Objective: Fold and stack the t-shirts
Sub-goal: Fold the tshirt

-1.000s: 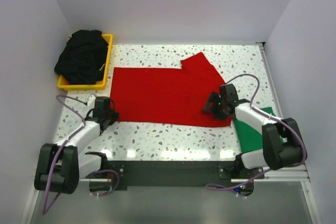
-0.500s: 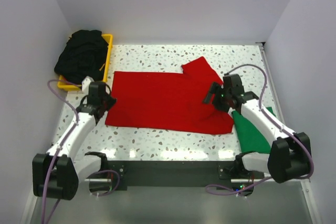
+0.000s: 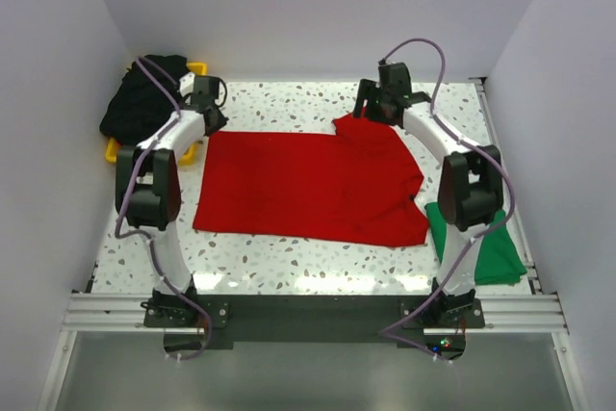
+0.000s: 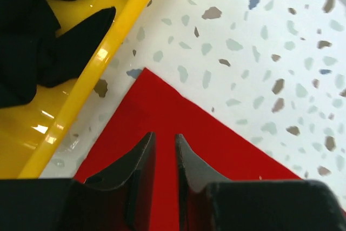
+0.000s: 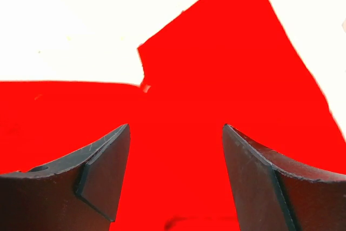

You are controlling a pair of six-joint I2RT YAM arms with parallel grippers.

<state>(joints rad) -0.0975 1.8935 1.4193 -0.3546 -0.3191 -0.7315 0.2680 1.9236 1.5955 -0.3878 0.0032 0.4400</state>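
Note:
A bright red t-shirt (image 3: pixel 308 180) lies spread flat mid-table, one sleeve pointing to the far right. My left gripper (image 3: pixel 212 115) hovers over its far left corner, next to the tray. In the left wrist view its jaws (image 4: pixel 165 134) stand a narrow gap apart over red cloth (image 4: pixel 216 150), holding nothing. My right gripper (image 3: pixel 371 108) is over the far sleeve. Seen from the right wrist, that gripper (image 5: pixel 175 125) is wide open above the sleeve (image 5: pixel 227 79). A green t-shirt (image 3: pixel 476 238) lies folded at the right edge. Black t-shirts (image 3: pixel 144 93) are heaped in the tray.
The yellow tray (image 3: pixel 197 69) stands at the far left corner; its rim (image 4: pixel 97 68) runs close beside my left fingers. White walls close in the table on three sides. Speckled tabletop (image 3: pixel 289 252) shows in front of the red shirt.
Both arms have reached from the shirt's near side out to its far edge, left to the far left corner, right to the sleeve. The shirt's right side is slightly rumpled.

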